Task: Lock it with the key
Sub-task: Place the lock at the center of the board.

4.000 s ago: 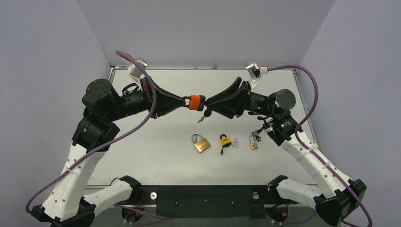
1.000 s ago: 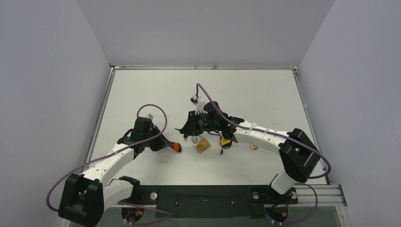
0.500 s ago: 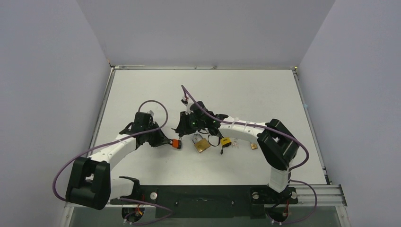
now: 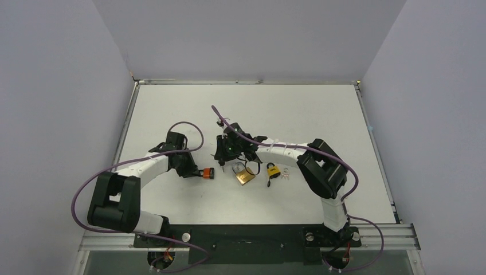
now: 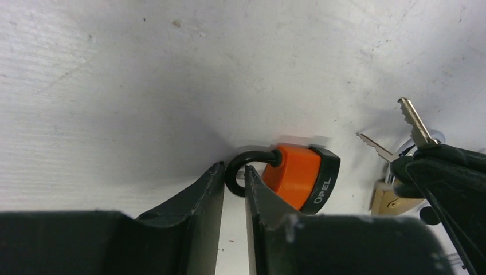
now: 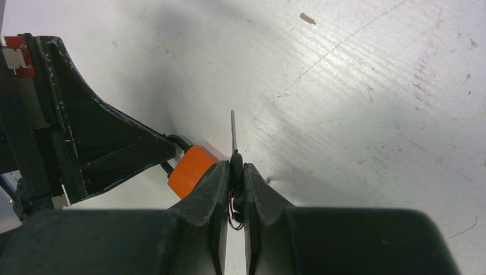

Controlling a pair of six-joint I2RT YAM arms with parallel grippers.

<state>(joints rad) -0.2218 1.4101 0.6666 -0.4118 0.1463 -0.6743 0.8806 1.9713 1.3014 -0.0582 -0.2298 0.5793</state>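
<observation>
Left wrist view: the orange padlock (image 5: pixel 298 175) lies flat on the table (image 5: pixel 143 69), long axis left-right. Its shackle (image 5: pixel 252 156) sits at the tips of my left gripper (image 5: pixel 234 169), whose jaws stand narrowly parted, and its black base faces right. My right gripper (image 6: pixel 235 163) pinches the key (image 6: pixel 233 130) just right of that base, so I judge it the nearer arm, though the blade needs aligning with the lock's axis.

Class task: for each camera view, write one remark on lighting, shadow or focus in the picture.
Top external: even, soft light on the table, no glare, only faint shadows.
Left wrist: orange padlock sharp, its lettering readable, a soft shadow around it; left gripper's fingers dark and featureless.
Right wrist: key blade crisp, with a broad soft shadow on the table left of it.
</observation>
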